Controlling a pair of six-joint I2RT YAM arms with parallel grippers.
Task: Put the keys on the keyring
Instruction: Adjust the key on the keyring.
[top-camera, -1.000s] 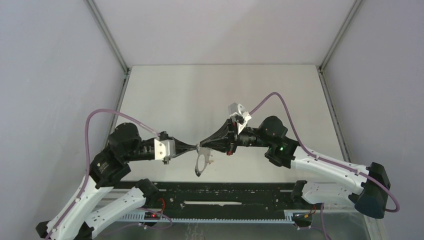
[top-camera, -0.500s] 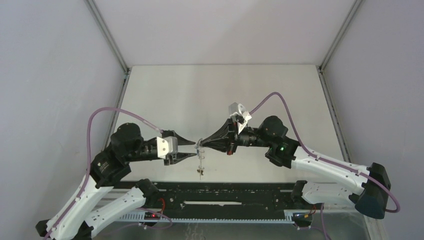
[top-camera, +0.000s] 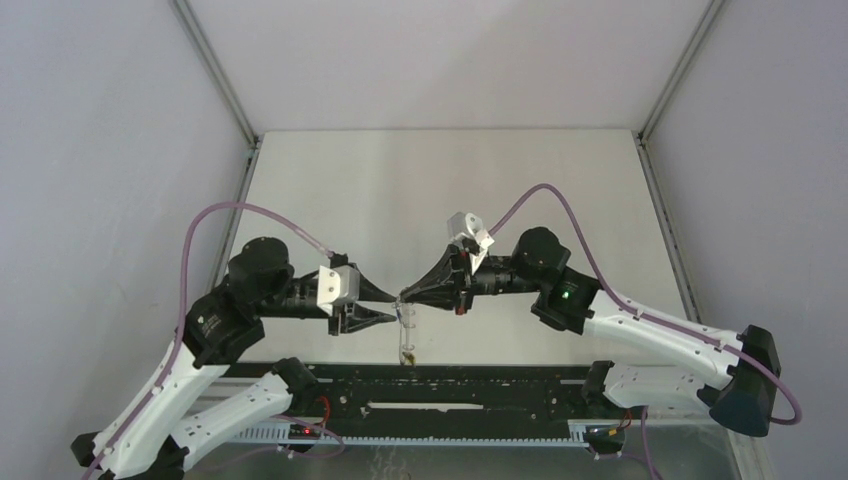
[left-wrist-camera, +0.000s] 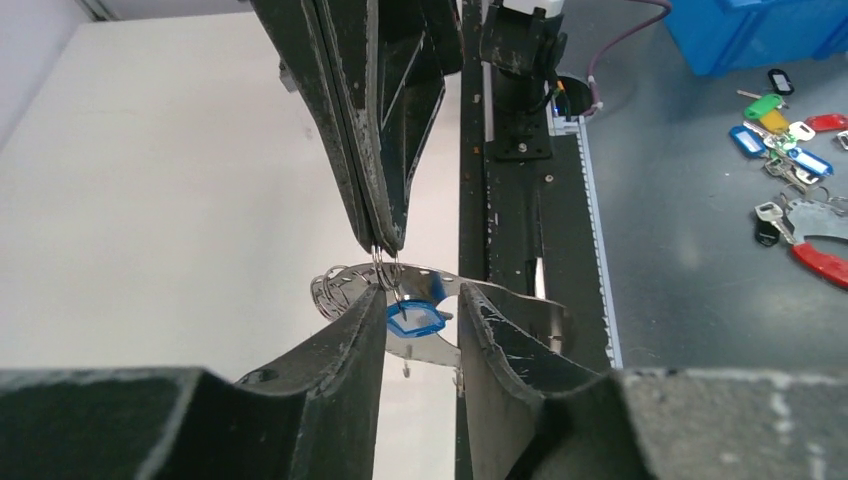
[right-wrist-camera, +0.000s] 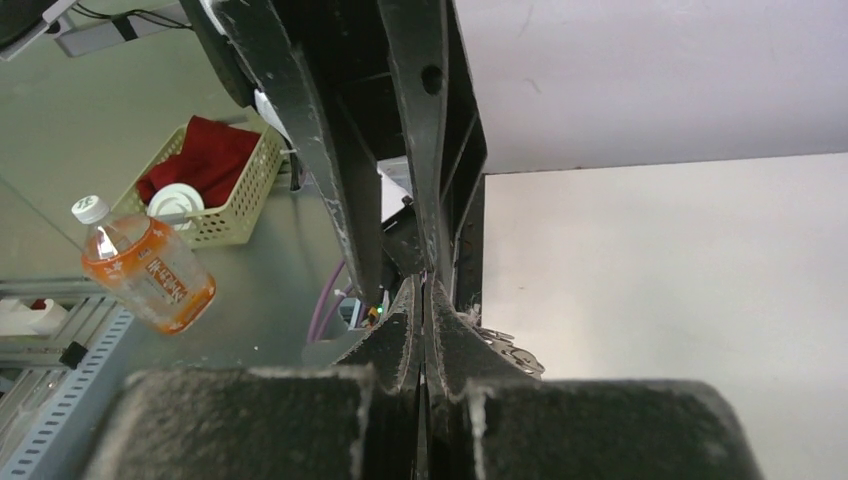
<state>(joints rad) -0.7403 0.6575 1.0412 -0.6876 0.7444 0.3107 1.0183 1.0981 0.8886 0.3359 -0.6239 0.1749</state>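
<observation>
Left pincer (top-camera: 394, 304) opened, keyring (left-wrist-camera: 345, 282) in right pincer (top-camera: 403, 296)

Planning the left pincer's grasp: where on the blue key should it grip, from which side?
Probably the blue key's plastic head, hanging below the shut right pincer: come from the left arm's side, since the head sits between the left pincer's open fingers.

Two end effectors are showing over one surface (top-camera: 450, 180): the left end effector (top-camera: 393, 304) and the right end effector (top-camera: 403, 296). One keyring (left-wrist-camera: 335, 287) and one blue key (left-wrist-camera: 415, 318) are hanging there. One bottle (right-wrist-camera: 150, 280) and one basket (right-wrist-camera: 215, 195) are sitting off to the side.
</observation>
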